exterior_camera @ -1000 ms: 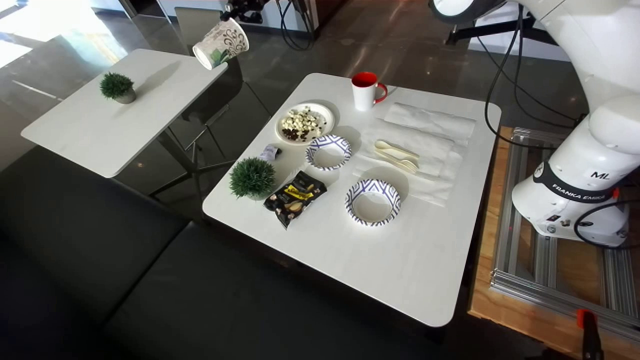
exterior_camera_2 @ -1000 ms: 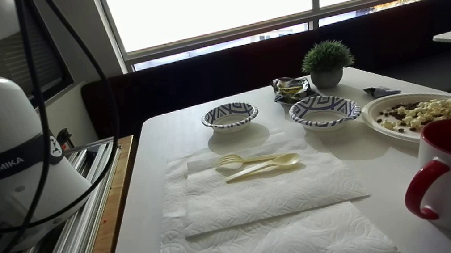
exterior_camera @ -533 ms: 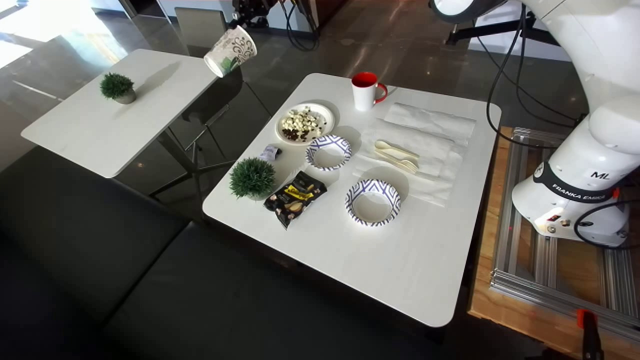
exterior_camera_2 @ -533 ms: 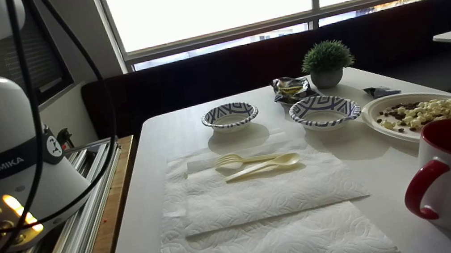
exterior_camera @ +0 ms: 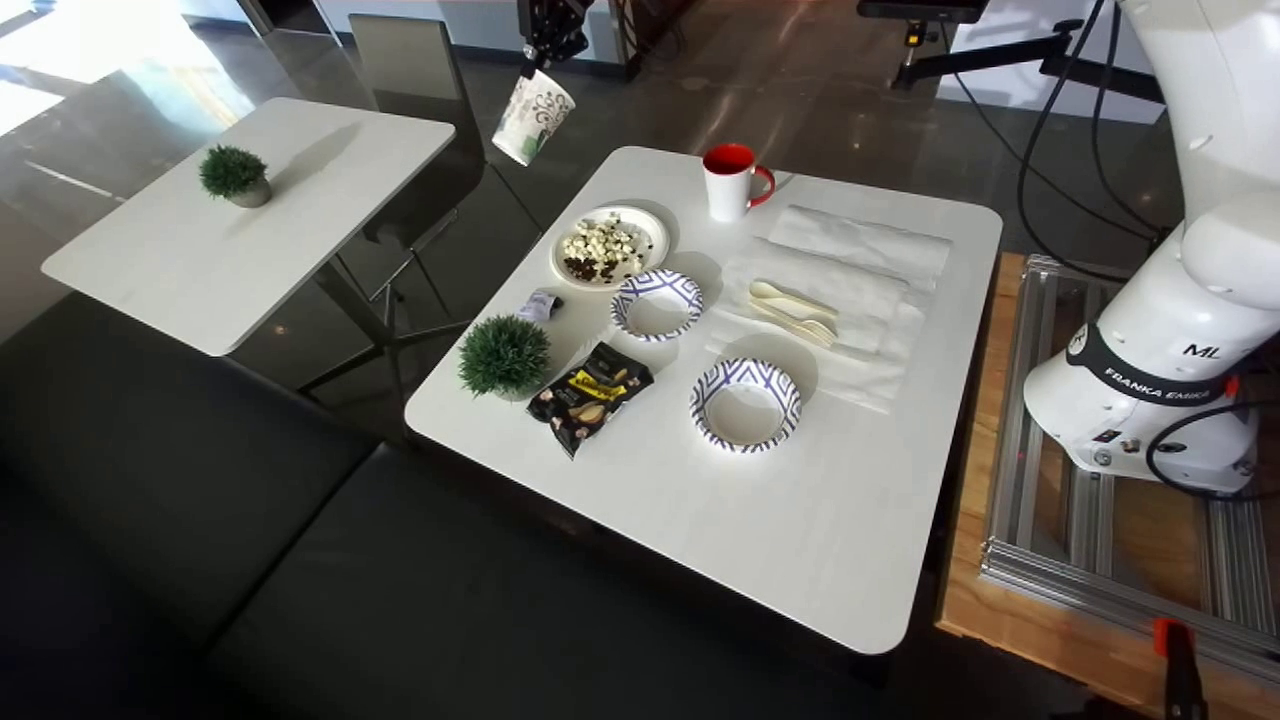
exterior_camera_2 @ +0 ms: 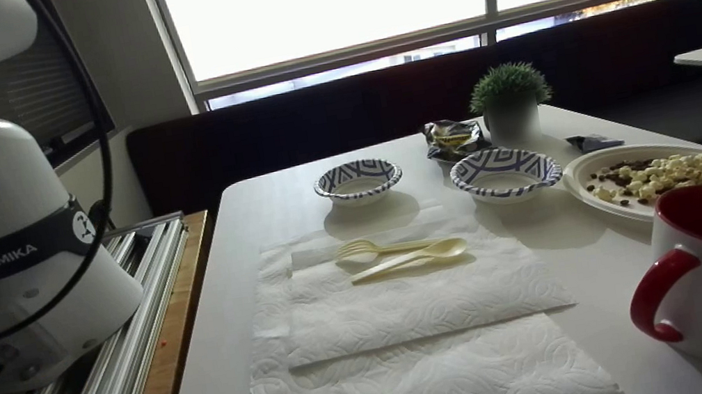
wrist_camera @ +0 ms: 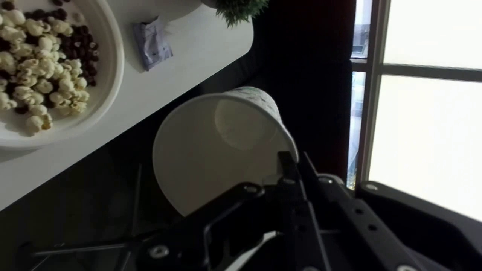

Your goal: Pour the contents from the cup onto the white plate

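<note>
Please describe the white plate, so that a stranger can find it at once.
On the white table beside the robot base, look along the edge farthest from it. Between the red-handled mug and the small packet lies the white plate, holding popcorn. Unlike the patterned bowl beside it, its rim is plain.

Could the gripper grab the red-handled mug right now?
Probably not: the gripper holds the paper cup by its rim, so it likely has no grip free for the mug.
</note>
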